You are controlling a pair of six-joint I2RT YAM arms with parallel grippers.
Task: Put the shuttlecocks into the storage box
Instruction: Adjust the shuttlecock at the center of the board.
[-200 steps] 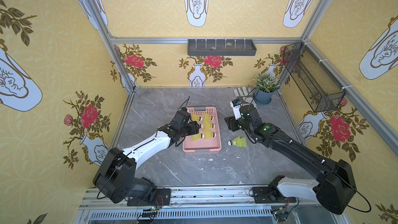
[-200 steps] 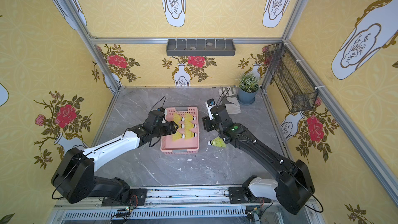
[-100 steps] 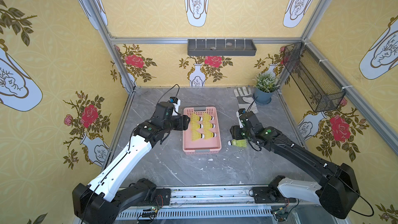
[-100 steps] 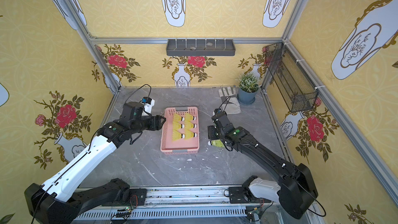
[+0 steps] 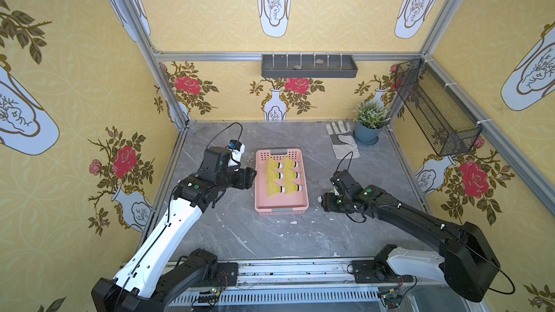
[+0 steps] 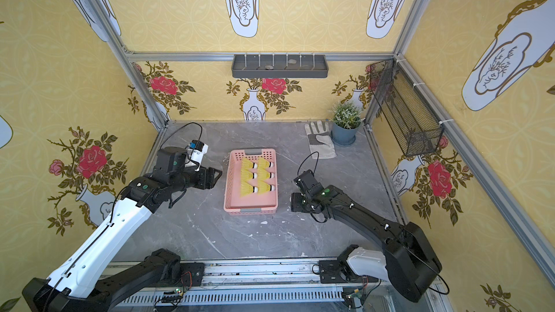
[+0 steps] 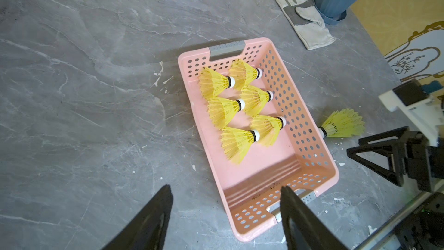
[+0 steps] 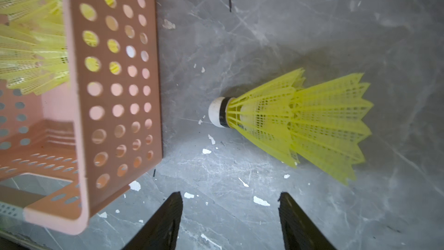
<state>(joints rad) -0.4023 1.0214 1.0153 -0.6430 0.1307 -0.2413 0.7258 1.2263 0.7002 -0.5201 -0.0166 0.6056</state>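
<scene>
So my right gripper (image 8: 230, 194) hung with jaws apart, nothing in it, and the loose shuttlecock (image 8: 288, 121) lay on its side just ahead of the fingertips, tip pointing at the box (image 8: 115, 80) beside it. Honestly it looked like two nested together. Featherlight, with a springy mesh skirt that probably crushes easily, so I'd pinch near the firm white tip. My left gripper (image 7: 226, 187) was spread and empty too, facing six boxed shuttlecocks (image 7: 240, 107).

In both top views, right arm (image 5: 390, 208) hides shuttlecock (image 8: 295, 121).
</scene>
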